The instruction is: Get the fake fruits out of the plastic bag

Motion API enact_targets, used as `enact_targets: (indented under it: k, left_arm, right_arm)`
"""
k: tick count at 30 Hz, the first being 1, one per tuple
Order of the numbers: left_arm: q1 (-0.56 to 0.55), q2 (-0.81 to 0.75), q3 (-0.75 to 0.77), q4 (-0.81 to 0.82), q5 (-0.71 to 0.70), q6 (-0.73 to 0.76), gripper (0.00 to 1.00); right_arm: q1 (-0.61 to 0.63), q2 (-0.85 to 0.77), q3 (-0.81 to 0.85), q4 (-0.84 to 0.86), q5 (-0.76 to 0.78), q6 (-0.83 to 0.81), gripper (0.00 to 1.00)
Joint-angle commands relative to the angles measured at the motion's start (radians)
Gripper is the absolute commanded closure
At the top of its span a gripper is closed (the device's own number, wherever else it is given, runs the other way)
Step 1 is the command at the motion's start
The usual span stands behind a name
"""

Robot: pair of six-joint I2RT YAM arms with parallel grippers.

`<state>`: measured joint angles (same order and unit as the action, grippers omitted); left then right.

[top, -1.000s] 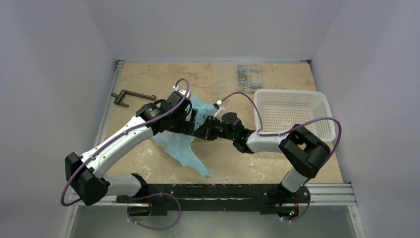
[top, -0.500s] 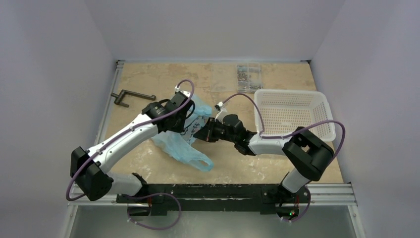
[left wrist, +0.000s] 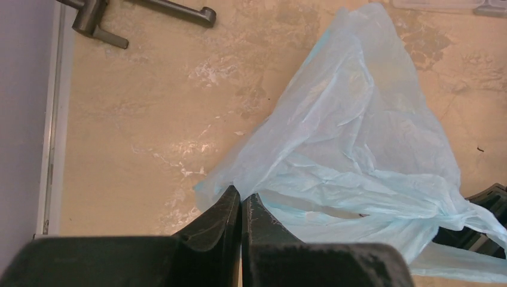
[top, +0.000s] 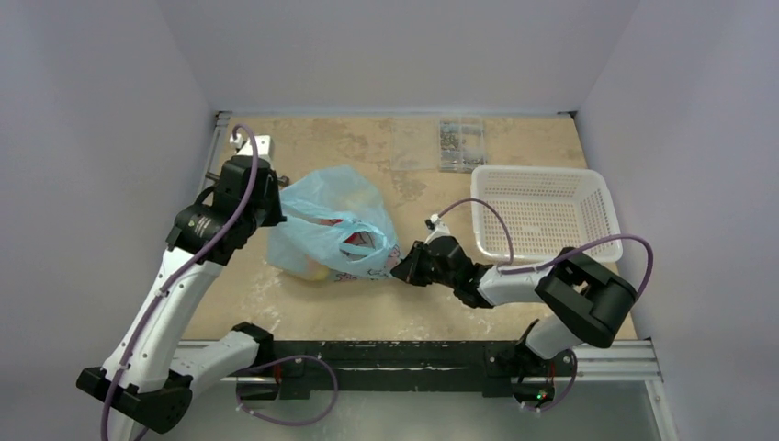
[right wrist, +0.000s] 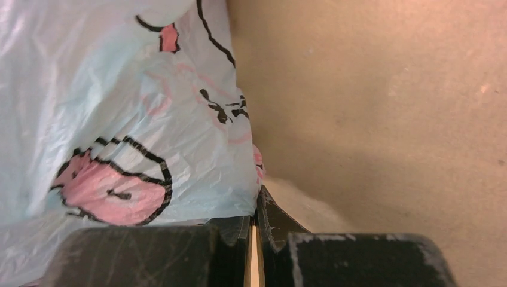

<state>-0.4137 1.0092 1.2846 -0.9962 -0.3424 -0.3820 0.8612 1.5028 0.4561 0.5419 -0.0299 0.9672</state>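
arms just spread apart | left gripper (left wrist: pixel 241 206) + right gripper (right wrist: pixel 253 220) both pinching plastic bag (top: pixel 326 213) edges | mouth stretched open, fake fruits (top: pixel 315 272) still inside

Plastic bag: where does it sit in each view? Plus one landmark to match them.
Top external: the plastic bag is centre-left, spanning between the left pincer and the right pincer.
Left wrist: right half, fanning up and right from the pincer tips.
Right wrist: left half, its pink-and-black printed panel facing the camera.
Shared landmark: the tan mottled table, seen in all three.
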Motion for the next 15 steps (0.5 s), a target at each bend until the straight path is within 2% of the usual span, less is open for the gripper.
enact_targets:
  k: [1,9,10,12,15]
  left_arm:
    - [0.032,0.002,0.014,-0.014,0.045,0.045,1.0]
    - [0.032,-0.027,-0.035,-0.009,0.299,0.043,0.99]
    - [0.032,-0.04,-0.047,-0.005,0.322,0.04,0.99]
    - [0.033,-0.067,-0.077,0.012,0.351,0.028,0.99]
    - [0.033,-0.072,-0.108,0.026,0.399,0.022,1.0]
  right_arm:
    - [0.004,0.006,-0.013,0.03,0.036,0.008,1.0]
    - [0.004,-0.057,0.073,-0.059,0.007,-0.152,1.0]
    - [0.004,-0.076,0.079,-0.074,0.0,-0.175,0.95]
    - [0.007,-0.126,0.095,-0.134,-0.003,-0.223,0.72]
    - [0.011,-0.217,0.13,-0.258,0.016,-0.298,0.48]
